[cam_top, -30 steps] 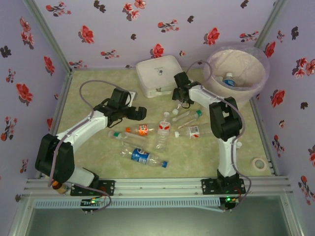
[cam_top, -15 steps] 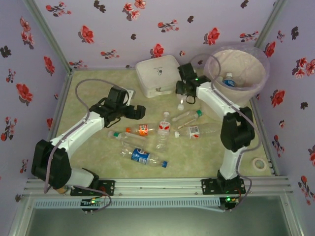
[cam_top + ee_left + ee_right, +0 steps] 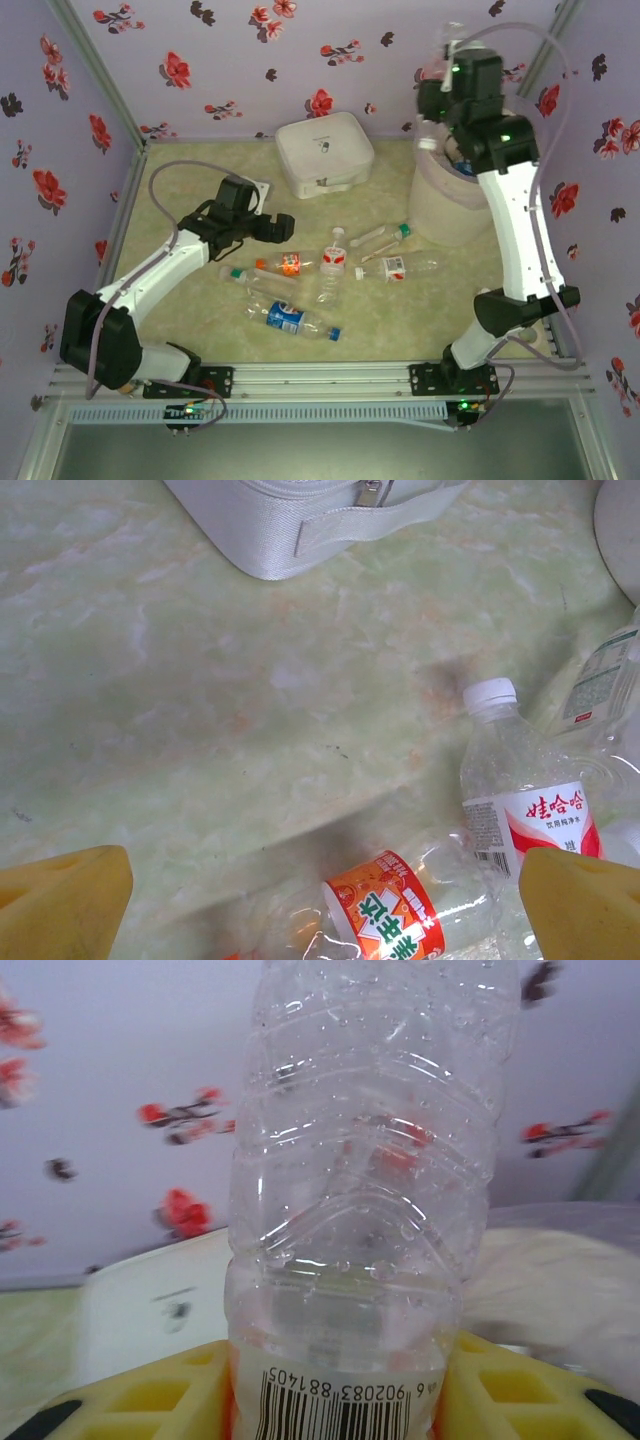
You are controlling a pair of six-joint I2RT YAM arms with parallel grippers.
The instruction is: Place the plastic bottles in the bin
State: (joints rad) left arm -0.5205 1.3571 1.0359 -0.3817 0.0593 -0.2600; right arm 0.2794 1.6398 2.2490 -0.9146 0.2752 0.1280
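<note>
My right gripper [image 3: 440, 82] is raised high at the back right, over the rim of the bin [image 3: 437, 212]. It is shut on a clear plastic bottle [image 3: 448, 45]. In the right wrist view that bottle [image 3: 370, 1210] stands upright between my yellow fingers [image 3: 150, 1390], barcode at the bottom. Several more bottles lie mid-table: an orange-labelled one [image 3: 290, 263], a red-labelled one [image 3: 335, 258], a red-and-white one [image 3: 396, 267] and a blue-labelled one [image 3: 288, 318]. My left gripper [image 3: 284, 228] hangs open just above the orange-labelled bottle [image 3: 400, 912], touching nothing.
A flat white box [image 3: 324, 152] sits at the back centre, left of the bin. A clear bottle with a green cap [image 3: 250, 278] and a thin one [image 3: 385, 235] also lie among the others. Floral walls close in the table on three sides.
The right arm swung up from the table beside the white box to above the bin, carrying the clear bottle as its jaws closed on it. The left arm barely moved.
</note>
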